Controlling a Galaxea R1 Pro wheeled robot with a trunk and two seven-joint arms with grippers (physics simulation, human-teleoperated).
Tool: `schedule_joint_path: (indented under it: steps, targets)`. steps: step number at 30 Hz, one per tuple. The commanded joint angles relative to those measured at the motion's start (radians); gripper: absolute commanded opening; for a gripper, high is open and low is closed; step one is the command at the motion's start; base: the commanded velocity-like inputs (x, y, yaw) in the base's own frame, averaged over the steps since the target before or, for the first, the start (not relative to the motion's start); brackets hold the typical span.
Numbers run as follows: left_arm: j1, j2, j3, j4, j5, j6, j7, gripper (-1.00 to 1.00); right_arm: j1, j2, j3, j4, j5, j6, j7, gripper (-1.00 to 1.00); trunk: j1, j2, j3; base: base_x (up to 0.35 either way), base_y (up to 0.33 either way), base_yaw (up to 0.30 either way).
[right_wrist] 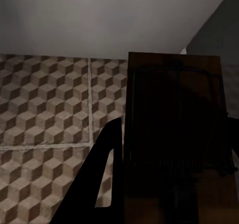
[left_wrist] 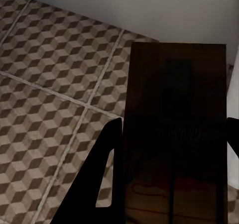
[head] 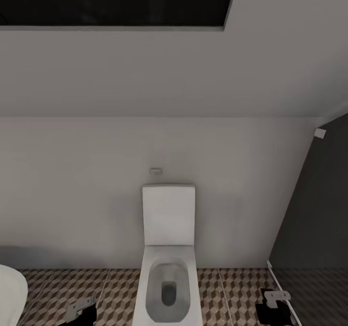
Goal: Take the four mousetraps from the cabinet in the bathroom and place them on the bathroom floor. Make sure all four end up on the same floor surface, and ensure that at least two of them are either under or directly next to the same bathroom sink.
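Note:
In the left wrist view a brown wooden mousetrap sits flat between the dark fingers of my left gripper, which is shut on it. A second mousetrap, with dark wire parts, is held the same way in my right gripper. Both hang over the cube-patterned bathroom floor. In the head view the left gripper and right gripper show low at the frame's bottom, on either side of the toilet, above the bathroom floor.
A white toilet stands straight ahead against the pale wall. A rounded white edge shows at the lower left. A dark grey wall closes the right side. Open tiles lie left and right of the toilet.

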Motion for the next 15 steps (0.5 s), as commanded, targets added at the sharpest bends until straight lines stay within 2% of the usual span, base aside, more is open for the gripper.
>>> schedule_joint_path:
  steps: [1,10,12,13,15]
  targets:
    - [-0.001,0.0,-0.002,0.0,0.009,-0.003,0.005,-1.0,0.0,0.0,0.008,0.0,-0.009,-0.002,0.002,-1.0,0.004,-0.008,-0.005,0.0,0.0,0.0]
    - [-0.001,0.013,0.007,0.0,0.014,-0.009,0.057,-1.0,0.0,-0.002,0.007,0.002,-0.01,-0.001,0.016,-1.0,0.039,-0.071,-0.033,0.0,0.0,0.0]
    - [-0.001,0.011,0.008,0.0,0.016,-0.01,0.059,-1.0,0.0,-0.002,0.007,0.013,-0.011,-0.001,0.055,-1.0,0.046,-0.085,-0.039,0.0,0.0,0.0]
    - [-0.001,0.01,0.008,0.0,0.016,-0.011,0.06,-1.0,0.0,-0.002,0.007,0.019,-0.012,-0.001,0.098,-1.0,0.05,-0.092,-0.042,0.0,0.0,0.0]
    - [-0.001,0.009,0.009,0.0,0.015,-0.011,0.061,-1.0,0.0,-0.002,0.007,0.022,-0.012,-0.001,0.117,-1.0,0.058,-0.106,-0.049,0.0,0.0,0.0]
